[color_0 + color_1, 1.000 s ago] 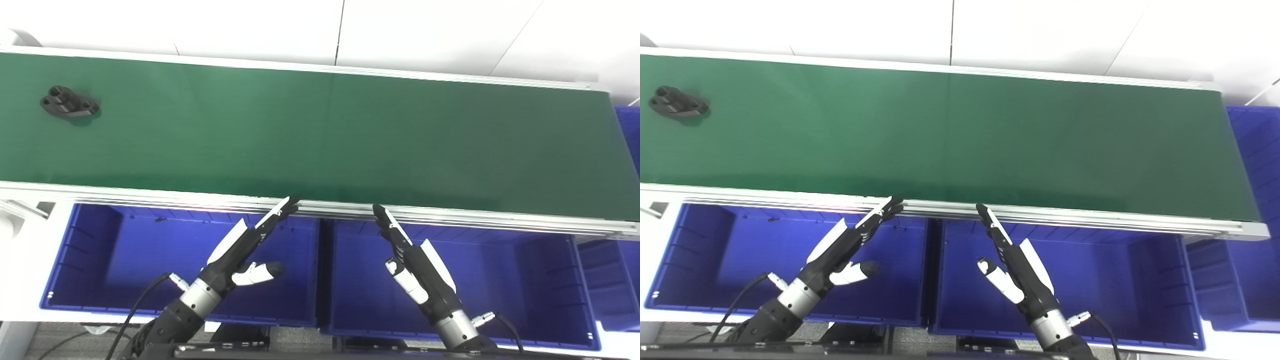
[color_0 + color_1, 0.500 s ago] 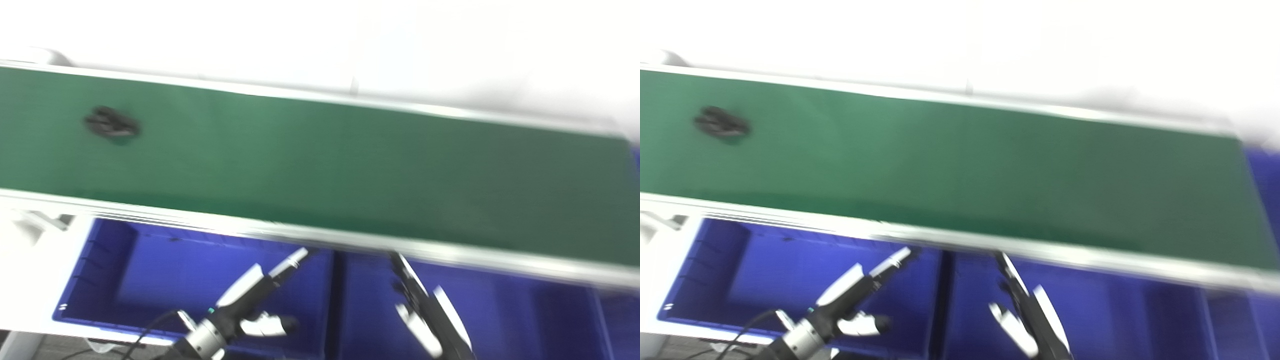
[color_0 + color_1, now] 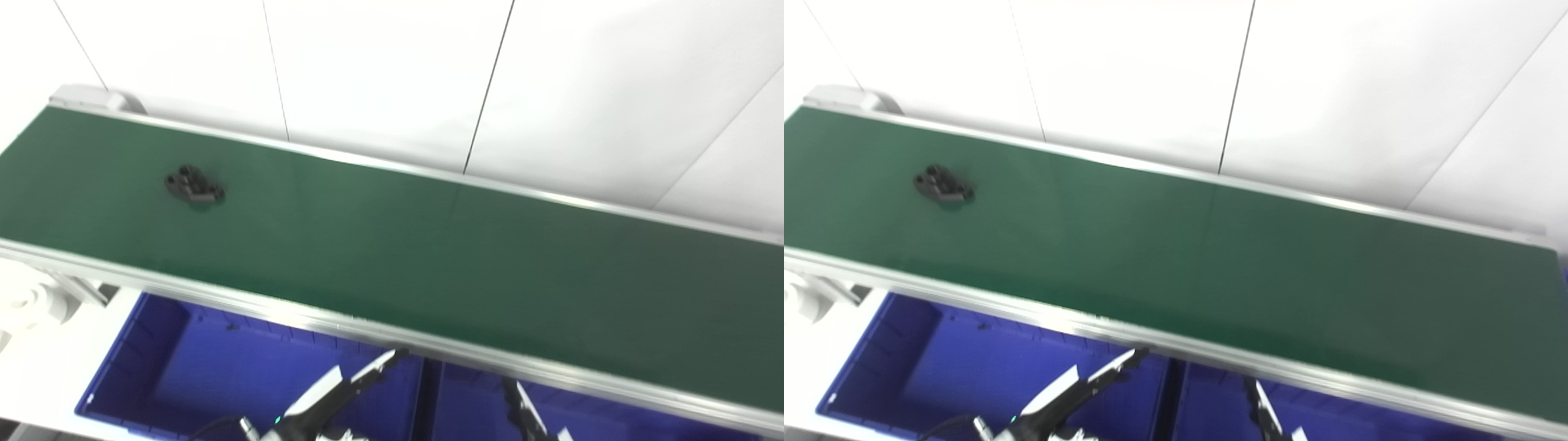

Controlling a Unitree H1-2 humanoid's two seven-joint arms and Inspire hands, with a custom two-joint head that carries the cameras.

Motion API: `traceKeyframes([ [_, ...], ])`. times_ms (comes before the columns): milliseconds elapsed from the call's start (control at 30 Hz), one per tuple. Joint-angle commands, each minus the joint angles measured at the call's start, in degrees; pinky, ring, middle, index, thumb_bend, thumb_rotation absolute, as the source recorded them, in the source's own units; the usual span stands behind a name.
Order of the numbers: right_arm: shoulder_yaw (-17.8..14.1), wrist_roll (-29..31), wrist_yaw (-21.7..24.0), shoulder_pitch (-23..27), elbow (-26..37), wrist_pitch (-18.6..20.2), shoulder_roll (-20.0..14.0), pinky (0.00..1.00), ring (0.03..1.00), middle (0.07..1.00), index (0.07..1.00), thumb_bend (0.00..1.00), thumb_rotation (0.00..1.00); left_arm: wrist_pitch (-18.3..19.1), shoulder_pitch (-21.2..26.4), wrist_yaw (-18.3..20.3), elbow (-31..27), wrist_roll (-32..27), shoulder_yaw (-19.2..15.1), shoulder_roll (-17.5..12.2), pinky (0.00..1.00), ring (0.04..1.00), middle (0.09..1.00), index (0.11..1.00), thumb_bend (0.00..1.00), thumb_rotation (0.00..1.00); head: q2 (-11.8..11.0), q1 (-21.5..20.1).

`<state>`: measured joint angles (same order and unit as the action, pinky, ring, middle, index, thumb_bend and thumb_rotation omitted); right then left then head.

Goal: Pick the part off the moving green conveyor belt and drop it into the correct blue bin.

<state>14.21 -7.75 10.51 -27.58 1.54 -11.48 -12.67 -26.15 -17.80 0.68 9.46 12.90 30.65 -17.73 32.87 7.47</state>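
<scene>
A small black part [image 3: 194, 187] with round holes lies on the green conveyor belt [image 3: 429, 245] near its left end; it also shows in the right eye view [image 3: 943, 185]. My left hand [image 3: 343, 398] is open, fingers straight, low over the left blue bin [image 3: 202, 367], far below and right of the part. My right hand [image 3: 527, 416] shows only its fingertips at the bottom edge, over the second blue bin [image 3: 478, 404]. Neither hand holds anything.
The belt's silver front rail [image 3: 367, 327] runs between the hands and the belt. A white panelled wall [image 3: 392, 79] stands behind the belt. A white frame part [image 3: 30, 300] sits at the left under the belt's end.
The camera has tilted up and turned, so the hands and bins have slid to the bottom edge. The part has travelled rightward along the belt. Both hands stay open.
</scene>
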Motion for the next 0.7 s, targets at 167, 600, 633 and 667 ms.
traceKeyframes([
  [167, -0.2, 0.2, -0.5, 0.3, -0.1, -4.7, 0.5, 0.97, 1.0, 1.0, 1.0, 0.84, 0.92, -0.8, 0.4, -1.2, -0.1, -1.5, 1.3, -0.8, 0.89, 0.971, 1.0, 0.991, 0.73, 0.74, -0.8, -1.4],
  [600, -0.6, -0.1, -1.7, 0.2, -1.3, -8.2, 0.7, 0.92, 0.991, 1.0, 1.0, 0.83, 0.89, -0.8, 0.8, -1.1, 0.7, -2.3, 2.0, -0.9, 0.88, 0.975, 1.0, 0.99, 0.75, 0.76, -1.3, -2.2],
  [633, -0.6, 0.0, -1.8, 0.2, -1.3, -8.4, 0.7, 0.92, 0.991, 1.0, 1.0, 0.83, 0.89, -0.8, 0.9, -0.8, 0.9, -2.5, 2.0, -0.9, 0.88, 0.976, 1.0, 0.991, 0.75, 0.76, -1.3, -2.3],
  [667, -0.7, 0.1, -1.8, 0.1, -1.2, -8.3, 0.7, 0.92, 0.99, 1.0, 1.0, 0.82, 0.89, -0.8, 1.0, -0.8, 1.0, -2.6, 2.1, -0.9, 0.88, 0.977, 1.0, 0.991, 0.75, 0.76, -1.3, -2.3],
])
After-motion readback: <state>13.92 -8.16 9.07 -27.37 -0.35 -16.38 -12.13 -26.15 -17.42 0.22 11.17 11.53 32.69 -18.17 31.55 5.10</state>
